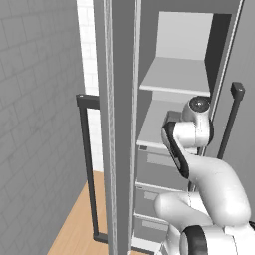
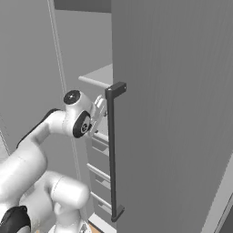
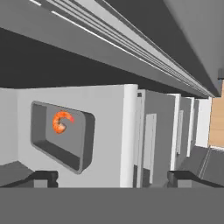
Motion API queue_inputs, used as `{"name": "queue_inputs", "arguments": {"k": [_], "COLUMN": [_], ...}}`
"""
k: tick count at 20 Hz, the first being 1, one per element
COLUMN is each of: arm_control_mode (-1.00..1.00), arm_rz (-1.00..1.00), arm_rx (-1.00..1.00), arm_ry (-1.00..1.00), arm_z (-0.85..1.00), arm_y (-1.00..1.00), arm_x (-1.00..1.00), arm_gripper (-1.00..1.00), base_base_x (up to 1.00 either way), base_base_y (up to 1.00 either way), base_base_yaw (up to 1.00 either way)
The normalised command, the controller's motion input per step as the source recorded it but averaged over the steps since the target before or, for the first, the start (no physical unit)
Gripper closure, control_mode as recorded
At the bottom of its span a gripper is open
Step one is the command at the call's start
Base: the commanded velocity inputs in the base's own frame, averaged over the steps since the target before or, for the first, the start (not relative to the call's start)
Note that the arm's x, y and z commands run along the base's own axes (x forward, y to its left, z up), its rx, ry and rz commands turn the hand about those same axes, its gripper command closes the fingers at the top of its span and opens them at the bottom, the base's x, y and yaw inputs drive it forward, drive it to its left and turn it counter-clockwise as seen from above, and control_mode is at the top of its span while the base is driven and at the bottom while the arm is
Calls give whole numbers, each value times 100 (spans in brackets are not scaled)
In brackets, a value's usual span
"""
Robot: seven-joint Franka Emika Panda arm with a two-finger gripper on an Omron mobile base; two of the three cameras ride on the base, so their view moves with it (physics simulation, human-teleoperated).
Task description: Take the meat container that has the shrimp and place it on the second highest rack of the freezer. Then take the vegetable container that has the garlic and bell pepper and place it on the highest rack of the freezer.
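Shrimp (image 3: 62,122), small curled and orange-pink, lies in your grey rectangular meat container (image 3: 83,146) on the freezer's light grey shelf (image 3: 109,131). Your gripper (image 3: 111,178) fingers stand apart, clear of that container.

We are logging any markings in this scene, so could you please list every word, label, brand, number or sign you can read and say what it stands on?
None: no readable text anywhere.
The freezer door, its bar handle, the shelves and the drawers are plain grey.
The grey tray holding the shrimp bears no label.
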Motion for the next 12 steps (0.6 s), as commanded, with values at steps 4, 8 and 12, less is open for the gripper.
{"name": "queue_inputs", "arguments": {"k": [4, 8, 12], "arm_control_mode": [-100, -100, -100], "arm_rz": [16, 10, 2], "arm_rx": [0, 0, -1], "arm_ry": [4, 4, 0], "arm_z": [43, 27, 34], "arm_y": [51, 53, 25], "arm_x": [-55, -72, -91], "arm_gripper": [-100, -100, -100], "base_base_x": [0, 0, 0], "base_base_y": [0, 0, 0], "base_base_yaw": [0, 0, 0]}}
